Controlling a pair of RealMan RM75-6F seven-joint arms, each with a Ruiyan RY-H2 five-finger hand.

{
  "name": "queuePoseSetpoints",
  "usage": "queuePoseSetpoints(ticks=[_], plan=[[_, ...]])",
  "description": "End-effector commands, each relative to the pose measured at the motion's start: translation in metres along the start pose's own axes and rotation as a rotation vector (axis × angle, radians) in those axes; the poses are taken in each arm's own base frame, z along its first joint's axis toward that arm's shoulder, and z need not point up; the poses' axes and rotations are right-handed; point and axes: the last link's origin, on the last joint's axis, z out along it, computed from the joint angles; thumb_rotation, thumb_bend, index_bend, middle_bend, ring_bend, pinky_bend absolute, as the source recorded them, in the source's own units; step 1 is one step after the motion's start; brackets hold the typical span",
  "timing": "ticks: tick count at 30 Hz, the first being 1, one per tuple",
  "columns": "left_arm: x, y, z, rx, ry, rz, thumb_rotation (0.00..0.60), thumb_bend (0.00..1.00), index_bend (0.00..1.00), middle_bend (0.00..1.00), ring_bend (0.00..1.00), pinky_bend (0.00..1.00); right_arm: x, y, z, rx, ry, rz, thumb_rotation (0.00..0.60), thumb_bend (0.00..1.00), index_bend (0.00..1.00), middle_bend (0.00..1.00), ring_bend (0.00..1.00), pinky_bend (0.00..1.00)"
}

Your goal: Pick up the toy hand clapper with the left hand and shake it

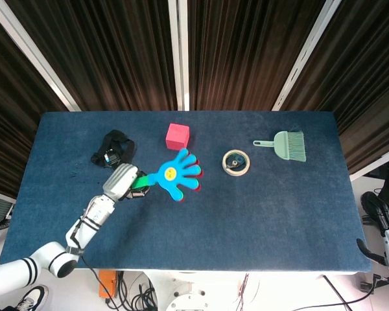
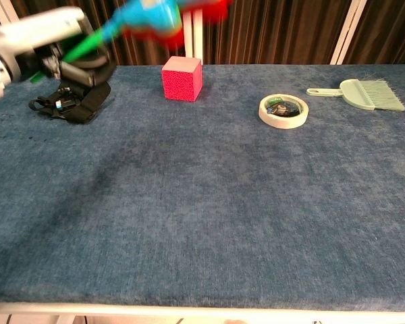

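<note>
My left hand [image 1: 121, 181] grips the green handle of the toy hand clapper [image 1: 174, 174], whose blue and red palm plates point right over the table. In the chest view the left hand [image 2: 44, 42] sits at the upper left and the clapper [image 2: 163, 13] is raised high, blurred by motion, above the pink cube. My right hand [image 1: 382, 217] hangs off the table's right edge with its fingers spread open.
A pink cube [image 1: 177, 137] stands at the back centre. A black strap bundle [image 1: 111, 149] lies behind my left hand. A tape roll [image 1: 235, 162] and a green dustpan brush [image 1: 285, 145] lie to the right on the blue table [image 1: 246, 220].
</note>
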Motion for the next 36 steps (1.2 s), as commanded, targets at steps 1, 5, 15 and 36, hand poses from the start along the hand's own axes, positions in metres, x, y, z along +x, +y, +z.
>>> queuePoseSetpoints(ticks=[1, 5, 15, 36], plan=[[0.039, 0.015, 0.001, -0.003, 0.143, -0.433, 0.6, 0.61, 1.0, 1.0, 1.0, 1.0, 0.0, 0.0, 0.0, 0.001, -0.001, -0.001, 0.6, 0.22, 0.0, 0.0, 0.0, 0.0], [0.031, -0.004, -0.004, 0.062, 0.073, -0.211, 0.6, 0.61, 1.0, 1.0, 1.0, 1.0, -0.001, -0.001, 0.0, 0.001, -0.002, -0.001, 0.6, 0.22, 0.0, 0.0, 0.0, 0.0], [-0.002, -0.057, -0.021, 0.273, -0.405, 0.588, 0.6, 0.61, 1.0, 1.0, 1.0, 1.0, -0.002, 0.001, 0.0, -0.012, -0.012, -0.006, 0.6, 0.22, 0.0, 0.0, 0.0, 0.0], [0.057, 0.03, 0.004, 0.089, 0.171, -0.896, 0.6, 0.61, 1.0, 1.0, 1.0, 1.0, -0.004, 0.002, 0.0, -0.013, -0.015, 0.004, 0.6, 0.22, 0.0, 0.0, 0.0, 0.0]])
